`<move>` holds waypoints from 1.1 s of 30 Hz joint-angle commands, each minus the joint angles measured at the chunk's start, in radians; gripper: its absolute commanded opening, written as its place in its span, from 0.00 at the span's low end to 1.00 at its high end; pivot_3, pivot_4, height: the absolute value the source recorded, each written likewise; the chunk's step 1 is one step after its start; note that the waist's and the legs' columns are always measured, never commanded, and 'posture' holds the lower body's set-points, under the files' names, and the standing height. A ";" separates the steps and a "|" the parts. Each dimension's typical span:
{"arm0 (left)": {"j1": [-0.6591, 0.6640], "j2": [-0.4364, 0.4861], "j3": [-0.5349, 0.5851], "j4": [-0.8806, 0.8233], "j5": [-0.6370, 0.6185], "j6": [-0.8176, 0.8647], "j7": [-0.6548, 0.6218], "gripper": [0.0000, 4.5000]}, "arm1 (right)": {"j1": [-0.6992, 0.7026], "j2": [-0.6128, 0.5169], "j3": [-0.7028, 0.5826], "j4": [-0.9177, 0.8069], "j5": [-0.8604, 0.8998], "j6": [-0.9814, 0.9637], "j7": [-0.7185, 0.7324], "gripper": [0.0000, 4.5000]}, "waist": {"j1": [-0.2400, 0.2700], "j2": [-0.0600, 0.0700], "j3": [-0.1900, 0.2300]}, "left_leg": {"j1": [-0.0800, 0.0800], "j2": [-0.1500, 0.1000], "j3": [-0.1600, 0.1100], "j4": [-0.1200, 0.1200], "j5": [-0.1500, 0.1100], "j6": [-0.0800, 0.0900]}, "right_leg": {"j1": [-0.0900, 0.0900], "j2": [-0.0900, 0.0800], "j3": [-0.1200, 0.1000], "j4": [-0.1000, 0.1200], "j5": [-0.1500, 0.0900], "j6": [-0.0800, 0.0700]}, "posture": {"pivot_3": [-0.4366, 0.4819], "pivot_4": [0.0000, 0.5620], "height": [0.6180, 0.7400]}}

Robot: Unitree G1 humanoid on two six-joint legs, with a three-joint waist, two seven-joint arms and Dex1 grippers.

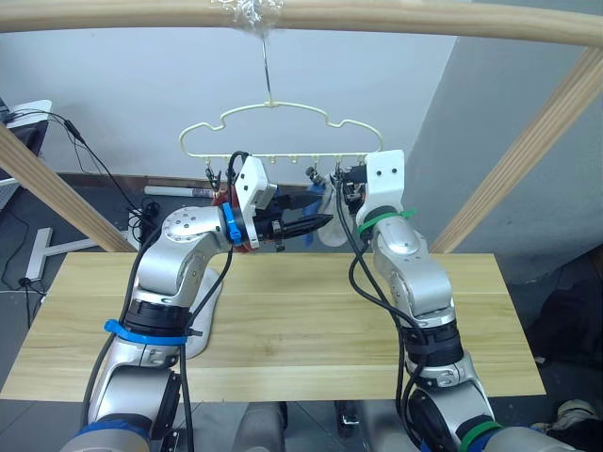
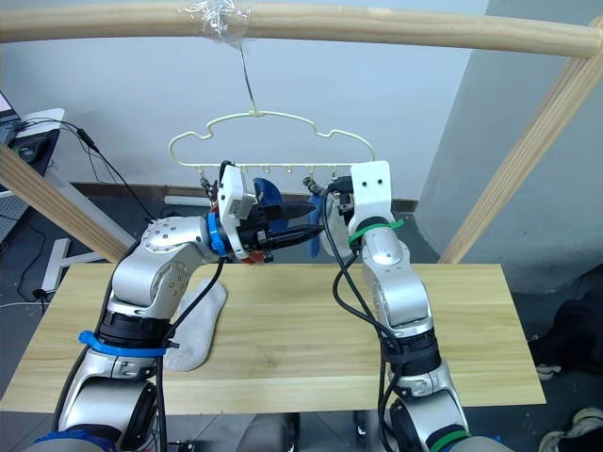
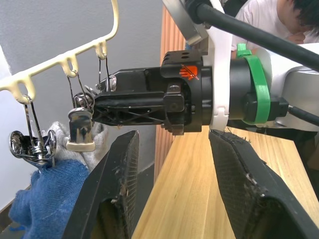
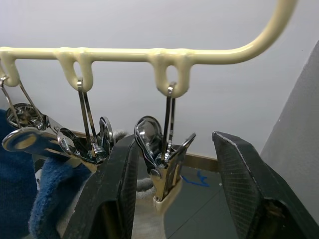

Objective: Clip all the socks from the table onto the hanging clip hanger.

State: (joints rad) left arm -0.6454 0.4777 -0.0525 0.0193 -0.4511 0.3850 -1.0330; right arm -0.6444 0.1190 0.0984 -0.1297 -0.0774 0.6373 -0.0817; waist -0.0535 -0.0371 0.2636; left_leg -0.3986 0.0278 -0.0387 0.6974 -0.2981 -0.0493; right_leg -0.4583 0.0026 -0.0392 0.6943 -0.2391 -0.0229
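While you look down from the head, the clip hanger (image 1: 283, 132) hangs from the wooden pole (image 1: 396, 17), and one grey sock (image 2: 196, 325) lies near the table's (image 1: 311, 330) left edge. Your left gripper (image 3: 172, 186) is part open beside a blue sock (image 3: 45, 194), holding nothing. Your right gripper (image 4: 174, 191) gapes around a clip (image 4: 162, 164), not squeezing it.

Head stereo pair: high, facing forward and down over both arms toward the clip hanger (image 1: 283, 141) and table (image 1: 311, 311); mid-range, near-identical coverage. Left wrist camera: close, looking along its fingers at the right gripper (image 3: 107, 107) and clips. Right wrist camera: very close, apparently angled slightly downward, with the hanger bar across the top. All four share the hanger.
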 commanded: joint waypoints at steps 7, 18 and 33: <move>-0.017 0.003 0.013 -0.028 -0.001 -0.010 0.005 0.51 | -0.044 0.053 -0.013 -0.029 0.013 0.001 -0.048 0.53 | 0.001 0.000 0.000 | 0.000 0.000 0.000 0.000 0.000 0.000 | 0.000 0.000 0.000 0.000 0.000 0.000 | 0.41 0.44 0.61; -0.015 -0.001 0.009 -0.029 0.000 -0.010 0.007 0.51 | -0.034 0.066 -0.001 -0.047 0.037 0.007 -0.054 0.53 | 0.001 0.000 0.000 | 0.000 0.000 0.000 0.000 0.000 0.000 | 0.000 0.000 0.000 0.000 0.000 -0.001 | 0.41 0.44 0.61; -0.011 -0.001 0.007 -0.033 0.001 -0.009 0.006 0.51 | -0.040 0.102 0.034 -0.048 0.109 0.026 -0.067 0.53 | 0.001 0.000 0.000 | 0.000 0.000 0.000 0.000 0.000 0.000 | 0.000 0.000 0.000 0.000 0.000 -0.001 | 0.41 0.44 0.61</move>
State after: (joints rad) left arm -0.6453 0.4756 -0.0529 0.0189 -0.4461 0.3850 -1.0277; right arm -0.6610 0.1343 0.1289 -0.1501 0.0140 0.6769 -0.1458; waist -0.0527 -0.0371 0.2636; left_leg -0.3988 0.0278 -0.0389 0.6974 -0.2981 -0.0493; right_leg -0.4583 0.0025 -0.0393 0.6944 -0.2387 -0.0236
